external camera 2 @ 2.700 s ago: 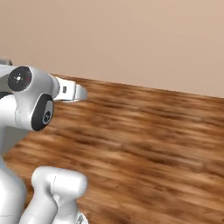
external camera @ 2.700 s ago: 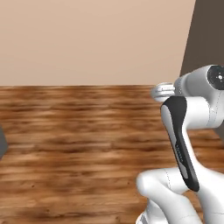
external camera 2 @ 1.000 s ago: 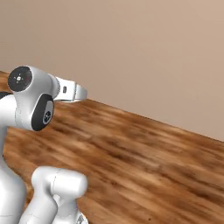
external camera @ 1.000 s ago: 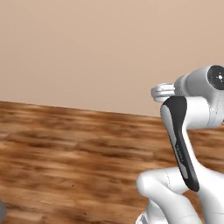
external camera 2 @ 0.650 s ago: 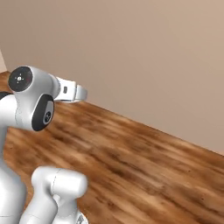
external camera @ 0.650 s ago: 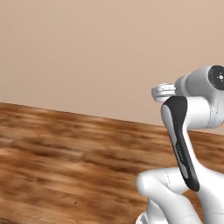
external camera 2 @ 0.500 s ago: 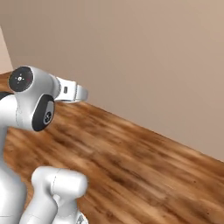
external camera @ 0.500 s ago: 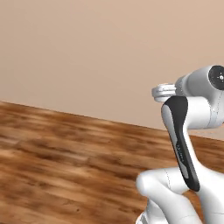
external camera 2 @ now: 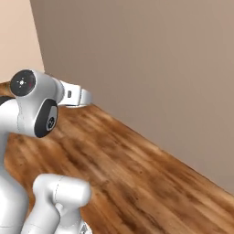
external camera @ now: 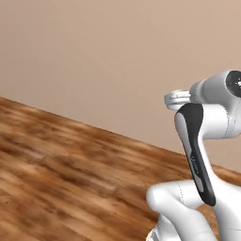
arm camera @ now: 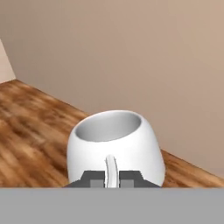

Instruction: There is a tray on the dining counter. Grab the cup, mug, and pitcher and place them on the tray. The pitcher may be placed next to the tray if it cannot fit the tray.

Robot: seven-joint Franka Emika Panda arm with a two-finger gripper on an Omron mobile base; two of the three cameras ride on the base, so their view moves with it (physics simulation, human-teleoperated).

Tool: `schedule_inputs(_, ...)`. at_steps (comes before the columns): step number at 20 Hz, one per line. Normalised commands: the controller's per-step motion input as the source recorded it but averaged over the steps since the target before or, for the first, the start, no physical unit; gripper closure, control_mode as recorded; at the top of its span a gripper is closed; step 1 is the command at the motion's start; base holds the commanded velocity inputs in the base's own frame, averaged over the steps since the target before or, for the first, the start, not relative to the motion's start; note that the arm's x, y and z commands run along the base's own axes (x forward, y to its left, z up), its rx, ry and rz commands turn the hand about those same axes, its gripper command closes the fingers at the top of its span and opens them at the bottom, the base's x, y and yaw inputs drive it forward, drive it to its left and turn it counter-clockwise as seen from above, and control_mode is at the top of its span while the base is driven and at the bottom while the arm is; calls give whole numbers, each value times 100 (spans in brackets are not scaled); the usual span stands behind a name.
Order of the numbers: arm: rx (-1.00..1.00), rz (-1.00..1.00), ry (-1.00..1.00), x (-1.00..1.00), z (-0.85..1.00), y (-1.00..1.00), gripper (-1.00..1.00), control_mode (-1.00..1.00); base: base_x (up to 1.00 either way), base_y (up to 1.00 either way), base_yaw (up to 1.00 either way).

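Nearest the hand camera, the pincer (arm camera: 111, 177) is clamped on the thin handle of the white mug (arm camera: 115, 146), which hangs upright just ahead of the fingertips (arm camera: 93, 176), clear of the wooden floor (arm camera: 30, 131). The mug looks rigid, glossy and light, likely breakable, so pinching its slim handle seems a sound hold, provided it is not swung hard. Beyond it stands a plain beige wall (external camera: 94, 61); the fingertips' lower parts are cut off, so the grip's depth is hard to judge.
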Motion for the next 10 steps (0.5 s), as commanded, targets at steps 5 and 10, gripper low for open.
schedule_inputs(5, 0, 0, 0, 0, 0, 0, 100, 100, 100, 0, 46)
schedule_inputs(10, 0, 0, 0, 0, 0, 0, 100, 100, 100, 0, 53)
